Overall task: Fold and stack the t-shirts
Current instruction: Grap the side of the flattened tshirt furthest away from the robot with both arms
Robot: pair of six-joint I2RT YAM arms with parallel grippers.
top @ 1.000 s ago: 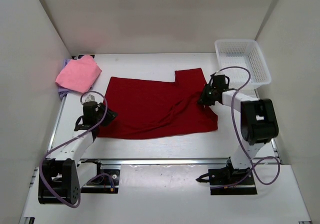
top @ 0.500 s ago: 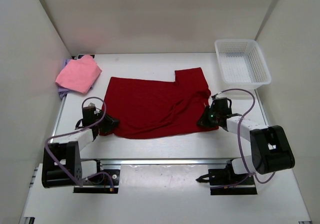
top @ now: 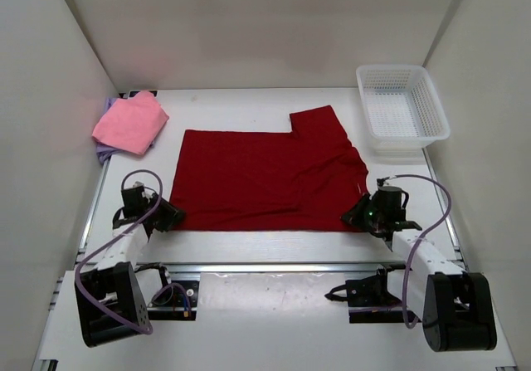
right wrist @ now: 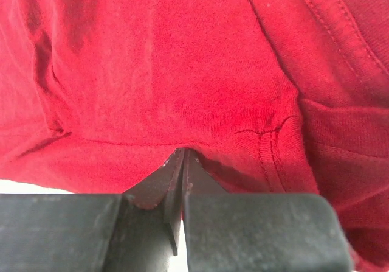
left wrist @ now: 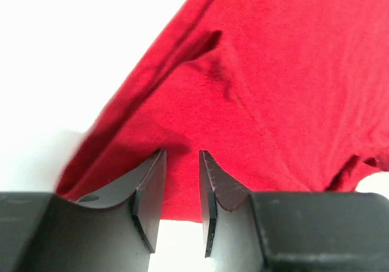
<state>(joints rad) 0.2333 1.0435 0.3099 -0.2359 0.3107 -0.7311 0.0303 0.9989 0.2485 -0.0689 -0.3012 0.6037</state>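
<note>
While it lies flat on the middle of the white counter [top: 249,105], the dark red soft fabric t-shirt [top: 265,176] has its long axis left to right, with one sleeve pointing to the far side. Bare counter shows beyond it. The white plastic lattice basket [top: 402,105] stands at far right. At far left, the folded pink t-shirt [top: 129,122] hides most of the lavender t-shirt [top: 106,149]. The right pincer [right wrist: 182,156] is pressed together on the near right hem. The left pincer [left wrist: 182,162] stands slightly apart at the near left corner.

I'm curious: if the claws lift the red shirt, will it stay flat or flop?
Probably flop: the red shirt shows soft wrinkles and folded edges. Likely light too, since thin cloth bunches at the right claw.
</note>
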